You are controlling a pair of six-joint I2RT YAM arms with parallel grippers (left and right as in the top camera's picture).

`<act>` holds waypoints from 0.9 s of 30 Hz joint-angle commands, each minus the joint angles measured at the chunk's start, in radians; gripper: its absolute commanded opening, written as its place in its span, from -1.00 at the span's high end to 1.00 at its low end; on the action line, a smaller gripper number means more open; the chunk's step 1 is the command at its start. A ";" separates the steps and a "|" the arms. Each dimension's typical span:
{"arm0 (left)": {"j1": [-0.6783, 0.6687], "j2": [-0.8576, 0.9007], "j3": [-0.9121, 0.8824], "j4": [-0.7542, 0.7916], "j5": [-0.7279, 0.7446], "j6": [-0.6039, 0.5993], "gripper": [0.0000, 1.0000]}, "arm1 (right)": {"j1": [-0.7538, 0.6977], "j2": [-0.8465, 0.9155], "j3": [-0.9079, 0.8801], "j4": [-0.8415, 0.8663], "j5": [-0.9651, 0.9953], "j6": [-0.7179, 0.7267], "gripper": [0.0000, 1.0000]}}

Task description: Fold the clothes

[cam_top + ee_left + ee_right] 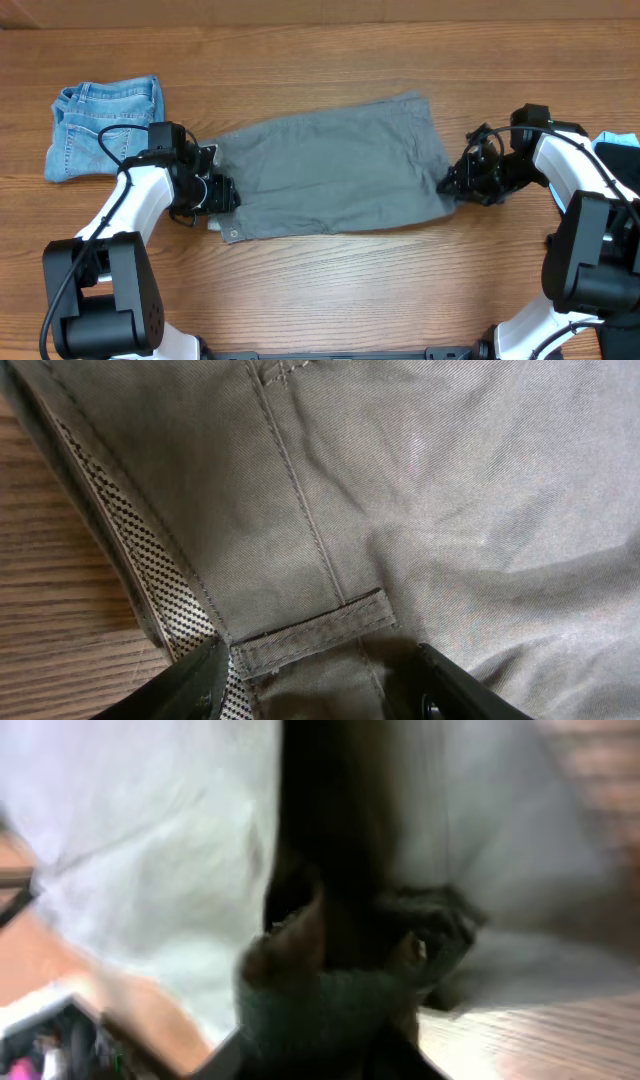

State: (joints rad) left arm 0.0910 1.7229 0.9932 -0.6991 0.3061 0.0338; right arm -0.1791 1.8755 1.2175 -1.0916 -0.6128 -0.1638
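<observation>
From overhead you have the grey shorts (335, 165) spread flat across the middle of the wooden tabletop (320, 290), waistband to your left and leg hems to your right. Your left gripper (222, 192) sits at the waistband edge, touching the cloth. Your right gripper (452, 184) is at the lower hem corner on the opposite side. A folded pair of blue denim shorts (105, 125) lies apart near the far left corner. A sliver of light-blue cloth (618, 143) is cut off by the right edge of the frame (too little shows to say what it is).

In the left wrist view the fingers (195, 682) stand wide apart, straddling the waistband, with a belt loop (315, 632) lying between them, not pinched. A dotted mesh lining (150, 575) peeks out at the waistband's edge, with bare wood beside it.

The right wrist view is badly blurred. Pale cloth fills most of it, a dark bunched fold sits in the centre, and wood shows at lower right. You cannot tell from it, or from overhead, whether that gripper is closed on the hem.
</observation>
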 commanded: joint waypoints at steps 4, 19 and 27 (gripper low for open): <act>-0.002 0.011 -0.011 0.002 -0.002 0.019 -0.24 | -0.022 -0.016 0.030 -0.118 -0.159 -0.225 0.76; -0.002 0.011 -0.011 0.001 -0.002 0.019 -0.25 | -0.244 -0.017 0.043 -0.117 -0.227 -0.135 0.19; -0.002 0.011 -0.011 0.005 -0.002 0.019 -0.26 | -0.172 -0.017 0.042 -0.107 -0.182 -0.087 -0.27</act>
State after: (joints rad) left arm 0.0910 1.7229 0.9932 -0.6975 0.3061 0.0338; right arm -0.4011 1.8755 1.2350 -1.2148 -0.8043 -0.2741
